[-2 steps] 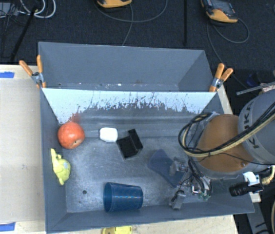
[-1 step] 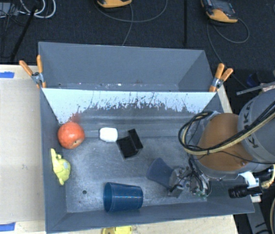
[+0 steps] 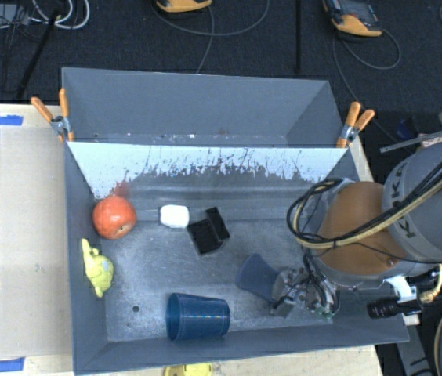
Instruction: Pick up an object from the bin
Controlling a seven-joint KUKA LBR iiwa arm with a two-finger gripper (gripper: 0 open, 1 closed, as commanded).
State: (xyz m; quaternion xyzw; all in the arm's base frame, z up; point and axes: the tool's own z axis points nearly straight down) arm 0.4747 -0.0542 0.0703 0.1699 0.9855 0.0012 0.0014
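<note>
The pincer (image 3: 290, 298) hung low over the floor of the grey metal bin (image 3: 205, 131), to the right of the dark blue plastic cup (image 3: 197, 316), which lay on its side. How wide the pincer stood could not be told, because the arm's orange cover (image 3: 354, 225) and cables hid much of it.

The thing nearest it was a slate-blue, wedge-shaped soft piece (image 3: 255, 276), up and right of the cup. It lay just beside the pincer, perhaps touching, and nothing showed as gripped.

Farther up and left of the cup lay a black boxy block (image 3: 208, 230), a small white block (image 3: 175, 215), a red-orange ball (image 3: 114, 216) and a yellow toy figure (image 3: 97, 269).

The likely risk was a bite on the wedge's edge alone. The piece could then slip free or be shoved toward the cup.
</note>
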